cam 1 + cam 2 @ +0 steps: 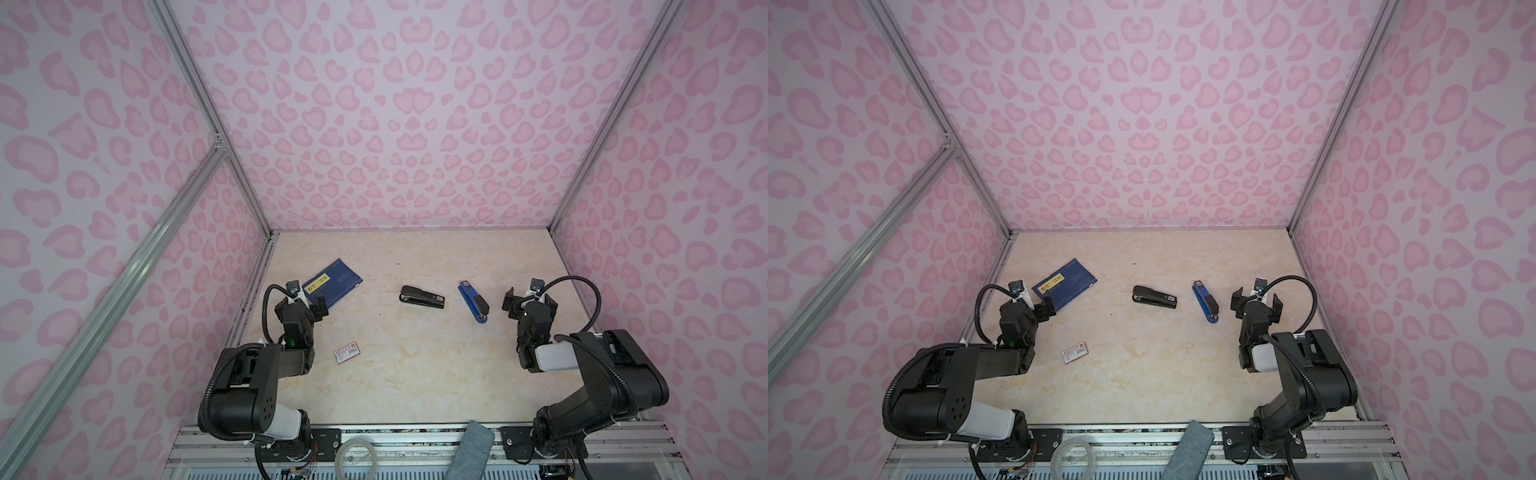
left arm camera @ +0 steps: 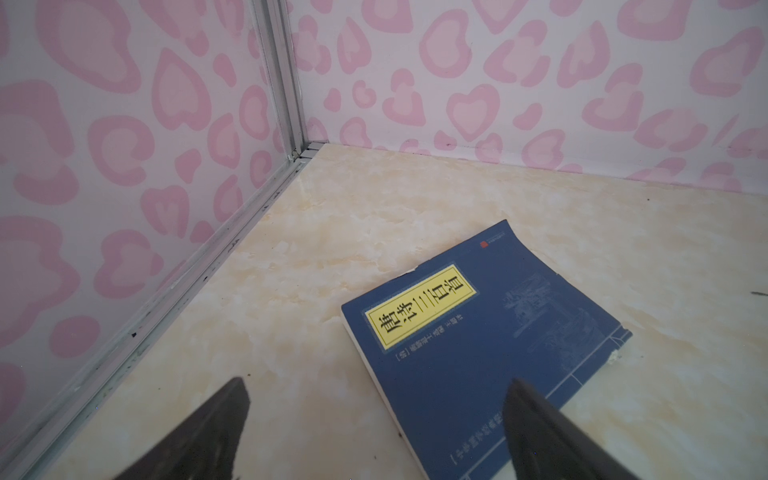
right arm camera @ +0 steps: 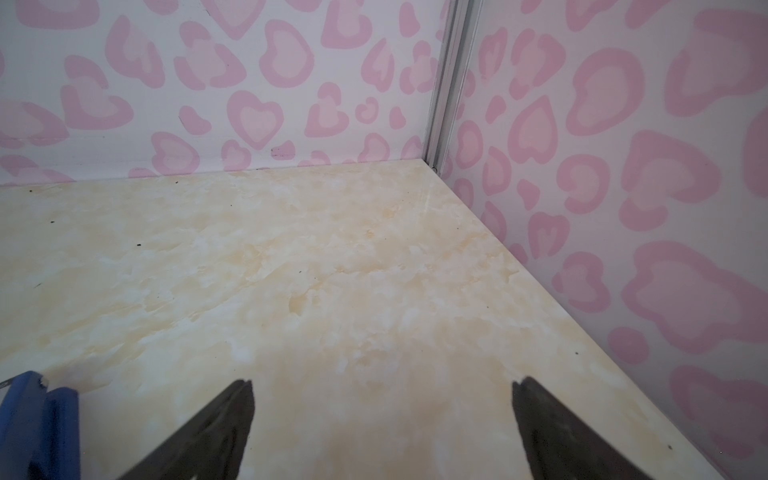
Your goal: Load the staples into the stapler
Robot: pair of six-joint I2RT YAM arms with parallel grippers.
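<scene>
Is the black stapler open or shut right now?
Shut: in both top views the black stapler lies with its arm down along its base, no gap showing.

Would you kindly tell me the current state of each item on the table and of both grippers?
black stapler: shut, lying on the table.
blue stapler: looks shut, lying on the table.
white red-labelled box: flat on the table, apparently closed.
dark blue book: closed, flat, cover up.
left gripper: open, empty.
right gripper: open, empty.
</scene>
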